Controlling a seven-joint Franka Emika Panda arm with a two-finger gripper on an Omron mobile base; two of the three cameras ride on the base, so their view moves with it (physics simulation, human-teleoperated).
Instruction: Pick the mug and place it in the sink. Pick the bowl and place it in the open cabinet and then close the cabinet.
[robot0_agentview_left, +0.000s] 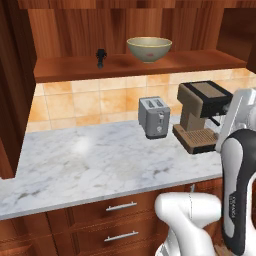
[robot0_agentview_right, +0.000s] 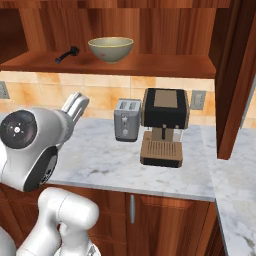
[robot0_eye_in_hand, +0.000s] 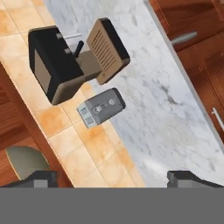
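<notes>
One bowl (robot0_agentview_left: 149, 48) up on the cabinet (robot0_agentview_left: 125, 67) shelf, and one small black object (robot0_agentview_left: 101, 57) beside it, too small to identify. Down on the marble counter (robot0_agentview_left: 85, 165): one toaster (robot0_agentview_left: 154, 117), one coffee machine (robot0_agentview_left: 201, 115). Two drawer handles (robot0_agentview_left: 121, 206) in the left base view, two wall outlets (robot0_agentview_right: 198, 99) in the right base view, one gripper (robot0_eye_in_hand: 116, 177) with two fingertips

Bowl (robot0_agentview_left: 149, 48), wide, round, dull grey-green with a paler inside, upright on the wood shelf of the open cabinet (robot0_agentview_left: 130, 67). In the hand view its rim (robot0_eye_in_hand: 24, 161) shows just beside one fingertip (robot0_eye_in_hand: 41, 178) of the spread gripper (robot0_eye_in_hand: 114, 178).
</notes>
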